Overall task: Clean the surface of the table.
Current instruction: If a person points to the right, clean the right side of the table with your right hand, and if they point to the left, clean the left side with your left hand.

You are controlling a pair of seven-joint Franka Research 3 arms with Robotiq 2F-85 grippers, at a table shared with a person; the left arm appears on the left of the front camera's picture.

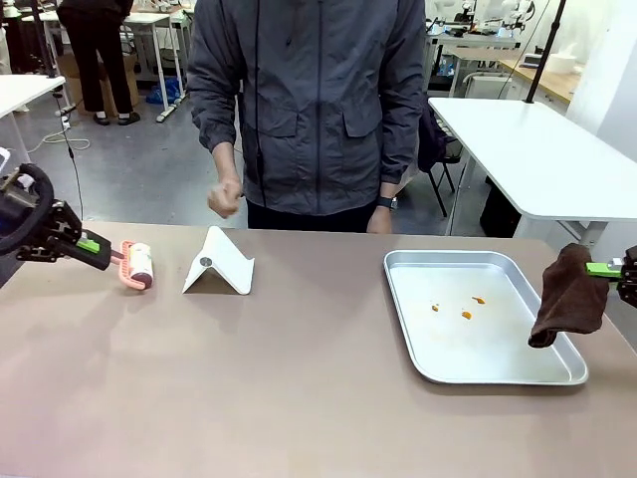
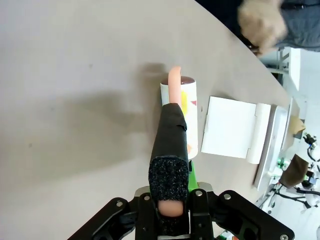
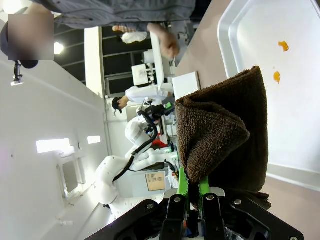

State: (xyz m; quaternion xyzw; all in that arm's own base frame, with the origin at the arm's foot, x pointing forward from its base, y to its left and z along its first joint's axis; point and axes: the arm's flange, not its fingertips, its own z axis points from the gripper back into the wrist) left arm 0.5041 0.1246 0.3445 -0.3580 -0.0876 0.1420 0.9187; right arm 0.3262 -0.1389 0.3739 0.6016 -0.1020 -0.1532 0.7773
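Front view: the table (image 1: pixel 299 388) around the tray (image 1: pixel 498 379) looks clean, orange crumbs (image 1: pixel 466 314) lying inside it, so little seems left; left gripper (image 1: pixel 93 245) clamps a lint roller (image 1: pixel 139 265) far left, right gripper (image 1: pixel 601 269) a cloth (image 1: pixel 569 304) at its right rim.

You have a large rectangular desk (image 1: pixel 299 378) with a smooth, matte brownish-taupe top. It lies flat and level, spanning 9 o'clock to 3 o'clock, and its bare stretch toward 6 o'clock is even in colour.
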